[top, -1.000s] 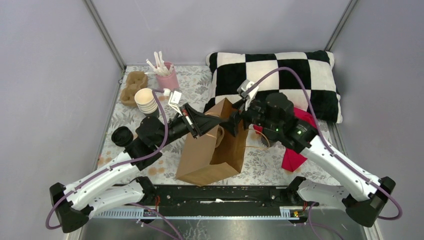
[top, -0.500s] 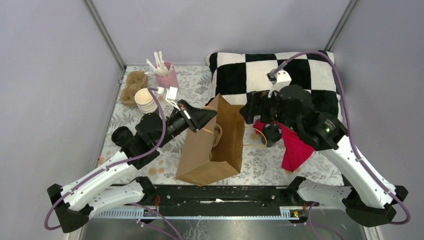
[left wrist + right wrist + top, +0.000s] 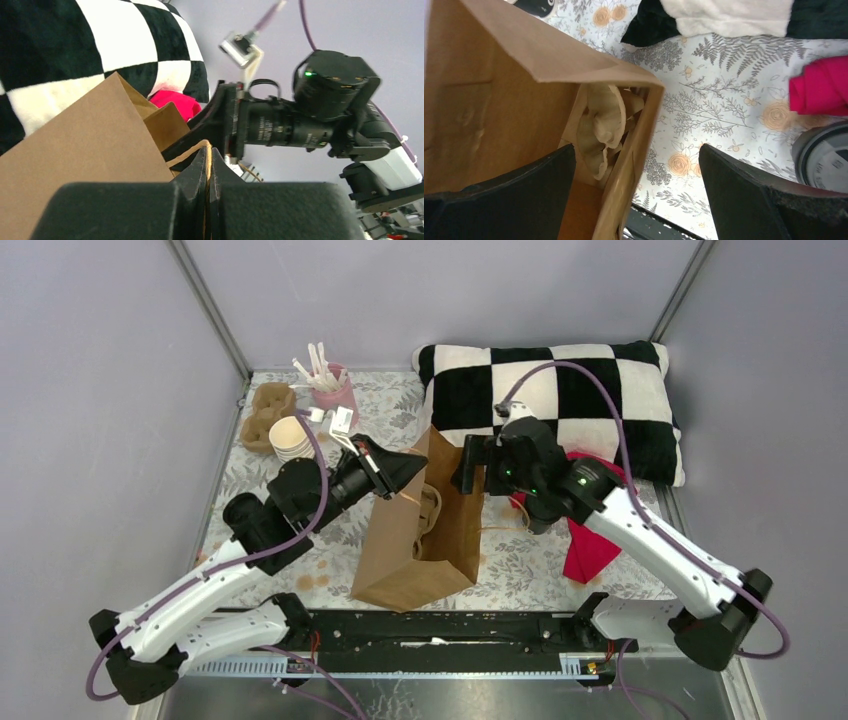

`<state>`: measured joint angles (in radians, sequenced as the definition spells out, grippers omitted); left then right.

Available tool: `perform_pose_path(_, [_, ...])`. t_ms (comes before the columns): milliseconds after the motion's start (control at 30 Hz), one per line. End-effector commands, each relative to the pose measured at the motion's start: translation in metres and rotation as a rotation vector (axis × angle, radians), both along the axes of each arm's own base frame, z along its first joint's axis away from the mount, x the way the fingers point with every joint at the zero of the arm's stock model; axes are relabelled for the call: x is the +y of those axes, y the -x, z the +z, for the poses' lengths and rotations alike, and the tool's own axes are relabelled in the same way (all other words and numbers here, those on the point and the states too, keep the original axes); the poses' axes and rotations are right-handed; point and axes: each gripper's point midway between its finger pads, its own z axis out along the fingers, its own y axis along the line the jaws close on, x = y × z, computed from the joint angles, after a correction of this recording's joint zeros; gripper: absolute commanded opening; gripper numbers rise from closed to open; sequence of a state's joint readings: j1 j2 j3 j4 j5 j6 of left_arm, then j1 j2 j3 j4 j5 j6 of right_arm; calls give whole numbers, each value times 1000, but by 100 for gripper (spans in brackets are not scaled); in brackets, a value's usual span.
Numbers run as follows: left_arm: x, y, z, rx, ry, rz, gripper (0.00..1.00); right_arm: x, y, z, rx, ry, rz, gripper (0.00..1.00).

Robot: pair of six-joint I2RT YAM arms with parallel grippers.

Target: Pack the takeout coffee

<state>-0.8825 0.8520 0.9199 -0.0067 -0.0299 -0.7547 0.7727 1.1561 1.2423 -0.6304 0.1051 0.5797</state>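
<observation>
Floral tbl: takeout coffee upright beside spread R jaws, not btwn.

My right gripper had drawn back over the black-and-white checked pillow. It has swung in again to the brown paper bag, whose side wall now stands between its wide-apart fingers. The black lidded paper cup, uncovered a moment ago, now sits just outside one finger, half under the arm.
</observation>
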Motion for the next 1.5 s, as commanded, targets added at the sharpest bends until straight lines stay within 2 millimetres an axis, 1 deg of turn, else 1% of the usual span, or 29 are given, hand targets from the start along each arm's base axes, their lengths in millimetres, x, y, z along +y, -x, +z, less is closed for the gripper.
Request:
perform_pose_path(0, [1, 4, 16, -60, -90, -24, 0, 25, -14, 17, -67, -57, 60, 100])
perform_pose_path(67, [2, 3, 7, -27, -149, -24, 0, 27, -15, 16, -120, -51, 108, 100])
perform_pose_path(167, [5, 7, -12, 72, -203, -30, 0, 18, -17, 6, -159, -32, 75, 100])
perform_pose_path(200, [3, 12, -19, 113, -214, -49, 0, 16, -17, 2, -164, -20, 77, 100])
perform_pose_path(233, [4, 15, -25, 168, -219, -53, 0, 16, -18, -2, -161, -13, 75, 97])
perform_pose_path(267, [5, 17, -32, 214, -227, -51, 0, 18, -18, -5, -162, -12, 92, 81])
perform_pose_path(300, [5, 19, -36, 251, -227, -51, 0, 22, -17, -10, -151, -11, 111, 56])
perform_pose_path(333, [6, 21, -38, 283, -220, -48, 0, 22, -18, -10, -139, -13, 100, 36])
perform_pose_path(367, [6, 22, -37, 307, -206, -44, 0, 22, -18, -11, -130, -18, 87, 29])
perform_pose_path(400, [6, 23, -34, 315, -192, -44, 0, 22, -18, -8, -134, -32, 78, 26])
perform_pose_path(433, [6, 21, -30, 314, -181, -37, 0, 24, -18, 0, -153, -53, 77, 26])
perform_pose_path(500, [7, 18, -17, 285, -184, -25, 0, 25, -20, 26, -209, -91, 79, 23])
perform_pose_path(567, [8, 9, -5, 228, -218, 1, 0, 28, -20, 50, -264, -125, 102, 18])
perform_pose_path(633, [6, 2, -1, 186, -270, 6, 0, 33, -18, 63, -304, -144, 151, 12])
perform_pose_path(667, [5, -1, 0, 173, -299, 10, 0, 34, -17, 66, -319, -145, 166, 9])
perform_pose_path(700, [4, -5, -2, 165, -332, 18, 0, 34, -18, 67, -335, -140, 170, 7])
perform_pose_path(767, [6, -11, -2, 148, -369, 36, 0, 32, -20, 68, -377, -131, 173, 5])
perform_pose_path(867, [7, -15, 0, 118, -383, 48, 0, 28, -29, 74, -433, -124, 139, 3])
perform_pose_path(933, [9, -15, -2, 99, -397, 49, 0, 24, -37, 80, -458, -94, 111, 2])
perform_pose_path(1000, [13, -14, -11, 97, -419, 53, 0, 22, -42, 85, -484, -78, 98, 2])
perform_pose_path(1100, [20, -12, -25, 118, -439, 71, 0, 25, -45, 88, -509, -81, 103, 1])
perform_pose_path(1167, [23, -10, -26, 133, -432, 78, 0, 28, -45, 85, -485, -64, 122, 0])
perform_pose_path(1233, [27, -9, -20, 135, -414, 91, 0, 28, -44, 77, -445, -50, 124, 0])
perform_pose_path(1300, [32, -7, -9, 131, -400, 106, 0, 29, -41, 68, -395, -31, 132, 0])
perform_pose_path(1367, [38, -6, 7, 126, -384, 126, 0, 29, -37, 65, -344, -3, 151, 0])
perform_pose_path(1467, [47, -2, 37, 119, -328, 149, 0, 27, -29, 69, -263, 10, 152, 0])
